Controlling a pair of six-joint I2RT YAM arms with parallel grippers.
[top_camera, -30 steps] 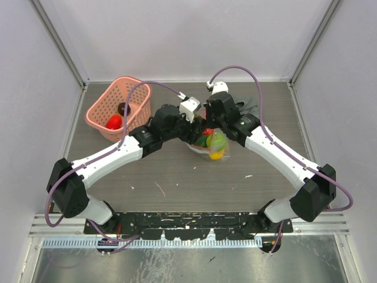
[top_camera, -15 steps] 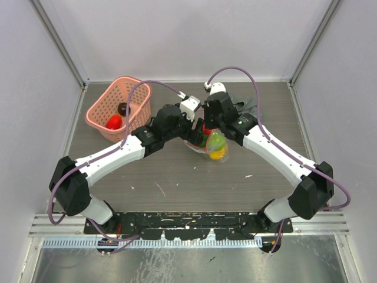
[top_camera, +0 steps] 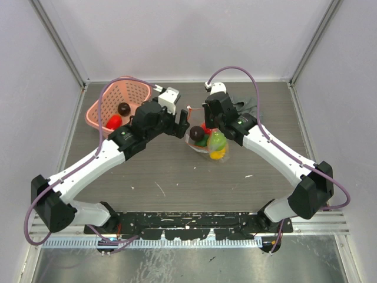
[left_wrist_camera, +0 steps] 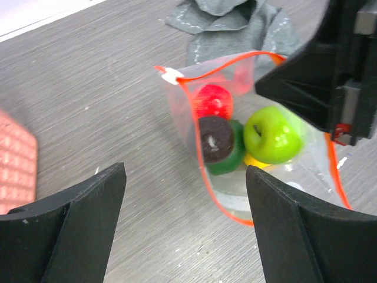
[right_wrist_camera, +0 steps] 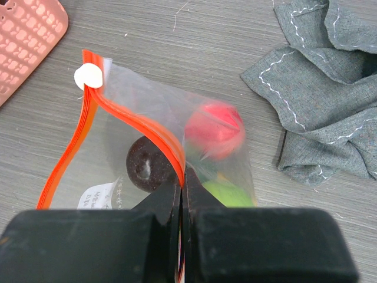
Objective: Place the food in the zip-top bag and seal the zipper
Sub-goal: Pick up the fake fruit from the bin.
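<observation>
Two pieces to fetch, at a guess — red food point(top_camera: 114, 121) and dark food point(top_camera: 123, 108), lying in the pink basket point(top_camera: 93, 109) just behind the left gripper point(left_wrist_camera: 185, 172) and off to its left side. Nearer that arm by far. Jaws spread wide, holding nothing. Straight ahead of them, the zip-top bag point(left_wrist_camera: 235, 194), mouth gaping their way. Clamped on the zipper point(right_wrist_camera: 138, 124): right gripper point(right_wrist_camera: 181, 183) — tied up holding, so no reaching from there.

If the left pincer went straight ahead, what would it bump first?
Probably the bag, near its open mouth, where the dark fruit lies. The open left pincer points right at it, though how far off it is is hard to tell.
</observation>
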